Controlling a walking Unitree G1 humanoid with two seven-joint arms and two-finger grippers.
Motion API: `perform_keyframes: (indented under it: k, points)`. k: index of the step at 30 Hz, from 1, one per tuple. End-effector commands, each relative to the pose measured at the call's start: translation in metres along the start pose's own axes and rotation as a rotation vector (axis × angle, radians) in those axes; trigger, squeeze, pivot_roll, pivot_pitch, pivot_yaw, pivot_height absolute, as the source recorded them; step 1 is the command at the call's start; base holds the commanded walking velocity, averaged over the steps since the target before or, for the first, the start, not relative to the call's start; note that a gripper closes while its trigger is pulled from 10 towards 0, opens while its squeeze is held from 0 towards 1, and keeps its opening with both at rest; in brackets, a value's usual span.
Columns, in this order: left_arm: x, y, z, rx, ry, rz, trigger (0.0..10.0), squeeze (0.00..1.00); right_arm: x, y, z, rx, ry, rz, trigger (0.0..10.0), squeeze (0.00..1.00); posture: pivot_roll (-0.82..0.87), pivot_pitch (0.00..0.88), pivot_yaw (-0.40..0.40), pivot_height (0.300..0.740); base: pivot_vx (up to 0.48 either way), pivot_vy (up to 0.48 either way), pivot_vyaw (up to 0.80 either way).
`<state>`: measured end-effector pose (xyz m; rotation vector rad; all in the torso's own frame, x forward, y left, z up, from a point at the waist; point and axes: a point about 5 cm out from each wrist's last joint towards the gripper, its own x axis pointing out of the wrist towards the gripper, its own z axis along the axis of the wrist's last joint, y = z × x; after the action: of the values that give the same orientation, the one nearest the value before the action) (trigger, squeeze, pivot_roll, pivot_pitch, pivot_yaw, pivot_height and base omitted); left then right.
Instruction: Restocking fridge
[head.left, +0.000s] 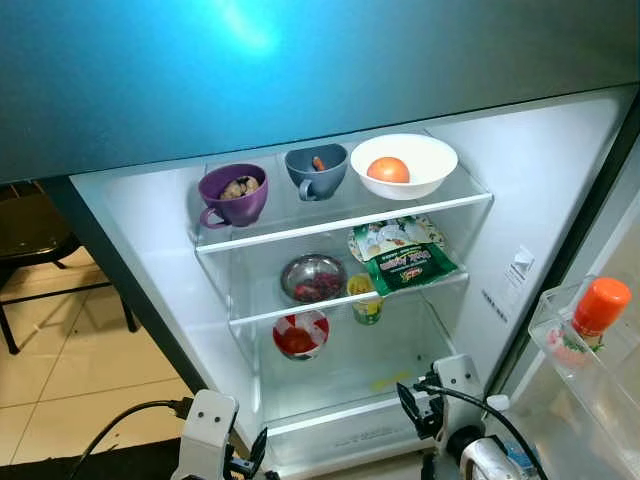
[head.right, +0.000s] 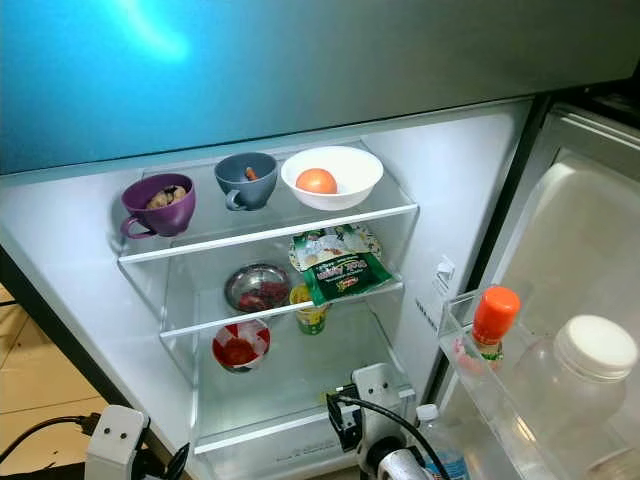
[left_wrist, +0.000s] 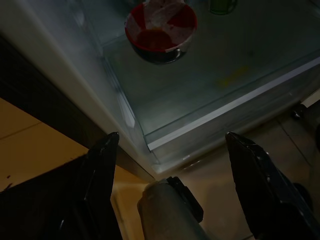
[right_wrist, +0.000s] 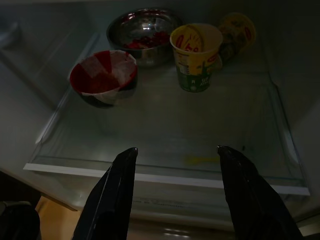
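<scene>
- left gripper hangs spread and empty, low outside the fridge.
- red bowl sits on its lowest shelf, leaving room beside it.
- right gripper, spread and empty, faces that shelf's front edge.

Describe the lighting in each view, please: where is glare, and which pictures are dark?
Left and right eye views: the fridge interior is brightly lit, with a cyan glare on the upper door panel; the white bowl looks nearly overexposed. Left wrist view: dim, the open left gripper is a dark silhouette. Right wrist view: also dark, yet the yellow cup stays readable beyond the open right gripper.
</scene>
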<state>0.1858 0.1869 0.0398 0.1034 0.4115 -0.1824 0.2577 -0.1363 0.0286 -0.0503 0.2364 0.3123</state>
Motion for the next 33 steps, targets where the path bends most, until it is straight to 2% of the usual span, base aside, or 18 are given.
perform_keyframes:
  k: [1, 13, 21, 33]
  points:
    - [-0.003, 0.0019, -0.0056, 0.022, 0.017, 0.009, 10.0, 0.0, -0.0017, 0.0012, -0.0054, 0.015, 0.008, -0.01, 10.0, 0.0, -0.06, 0.094, 0.058, 0.581, 0.0, 0.0, 0.0]
    - [-0.0013, 0.001, -0.0037, 0.03, -0.001, 0.006, 10.0, 0.0, -0.0001, -0.0066, -0.0005, 0.017, -0.036, -0.052, 10.0, 0.0, -0.06, 0.092, 0.06, 0.596, 0.0, 0.0, 0.0]
    - [-0.0008, 0.0005, -0.0035, 0.034, -0.005, 0.002, 10.0, 0.0, 0.0008, -0.0066, -0.0006, 0.017, -0.039, -0.051, 10.0, 0.0, -0.06, 0.092, 0.06, 0.621, 0.0, 0.0, 0.0]
    - [-0.0001, 0.0004, -0.0038, 0.034, -0.008, 0.003, 10.0, 0.0, 0.001, -0.0073, -0.0016, 0.017, -0.045, -0.053, 10.0, 0.0, -0.06, 0.094, 0.063, 0.681, 0.0, 0.0, 0.0]
